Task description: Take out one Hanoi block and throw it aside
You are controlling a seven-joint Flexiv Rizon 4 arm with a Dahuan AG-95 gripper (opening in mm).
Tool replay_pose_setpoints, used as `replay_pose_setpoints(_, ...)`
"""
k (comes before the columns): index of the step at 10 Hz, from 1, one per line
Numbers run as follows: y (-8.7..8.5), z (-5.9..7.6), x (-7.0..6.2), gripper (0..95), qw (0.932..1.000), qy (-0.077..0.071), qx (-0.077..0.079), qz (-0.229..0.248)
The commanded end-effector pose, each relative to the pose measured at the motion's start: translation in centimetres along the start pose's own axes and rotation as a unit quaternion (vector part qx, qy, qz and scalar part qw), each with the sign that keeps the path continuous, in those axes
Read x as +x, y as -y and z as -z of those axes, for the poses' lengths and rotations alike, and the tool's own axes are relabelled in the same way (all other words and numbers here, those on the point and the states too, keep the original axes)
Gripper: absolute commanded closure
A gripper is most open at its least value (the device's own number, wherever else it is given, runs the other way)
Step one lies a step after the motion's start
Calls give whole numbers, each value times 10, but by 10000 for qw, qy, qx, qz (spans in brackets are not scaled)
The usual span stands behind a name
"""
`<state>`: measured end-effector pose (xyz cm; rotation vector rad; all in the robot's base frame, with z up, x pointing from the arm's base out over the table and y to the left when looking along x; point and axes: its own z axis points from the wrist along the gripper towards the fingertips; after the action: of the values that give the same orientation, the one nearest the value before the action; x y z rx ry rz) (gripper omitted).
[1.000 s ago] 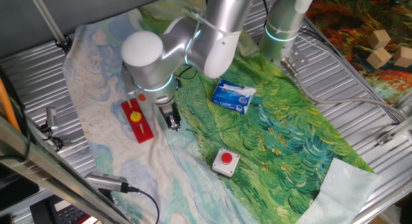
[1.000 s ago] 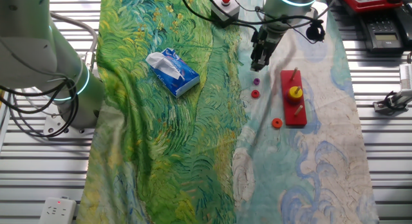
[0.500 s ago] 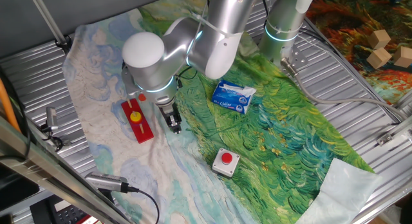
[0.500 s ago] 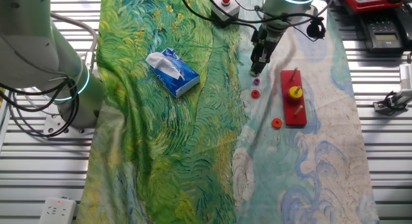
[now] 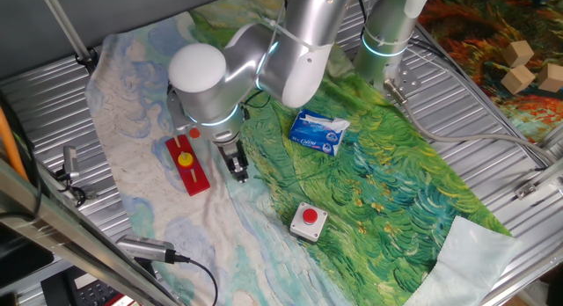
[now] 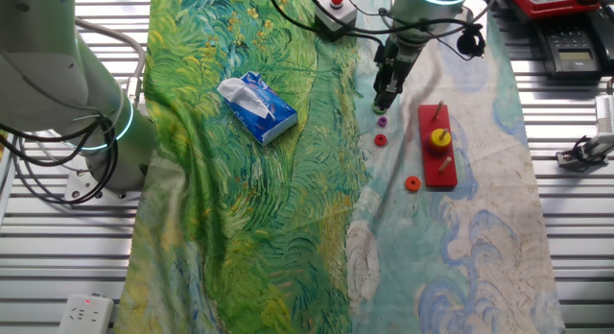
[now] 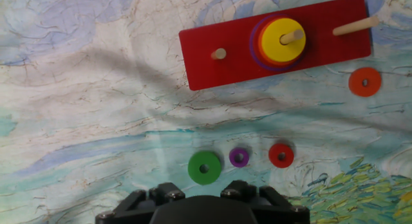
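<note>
On the painted cloth (image 7: 84,89), creased and printed with pale blue swirls that turn to green brushstrokes at the lower right, we see the hand view's things laid out flat. Going from left to right along the lower row, the Hanoi block (image 7: 204,167), a flat round green disc with a small centre hole, lies on the cloth just above the dark housing of the tool (image 6: 385,102); beside it and apart sits a smaller purple disc (image 7: 239,157), then a small red disc (image 7: 281,155), each also pierced in the middle. Above them lies the red rectangular board (image 7: 212,37), smooth and glossy, carrying three pale wooden pegs; the middle peg holds a yellow disc (image 7: 282,38) stacked on wider rings. Off the board's right end lies an orange disc (image 7: 365,82). From the fixed views we find the tool pointing down at the cloth beside the board, well clear of the soft blue tissue pack (image 5: 318,132) and the boxy red push button (image 5: 309,220), all on the ribbed metal counter (image 5: 40,104). We cannot tell whether its fingers are parted or together, and nothing appears held.
</note>
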<state>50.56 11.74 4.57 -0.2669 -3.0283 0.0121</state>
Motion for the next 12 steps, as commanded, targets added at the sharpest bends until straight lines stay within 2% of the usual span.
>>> replay_pose_setpoints(1, 0, 0, -1, 570, 9999, -9, 14, 112)
replay_pose_setpoints(2, 0, 0, -1, 570, 9999, -37, 21, 139)
replay_pose_setpoints(4, 0, 0, -1, 950, 10000, -41, 37, 51)
replay_pose_setpoints(10, 1, 0, 1, 950, 10000, -18, -14, 46)
replay_pose_setpoints(12, 1, 0, 1, 950, 10000, -25, -15, -84)
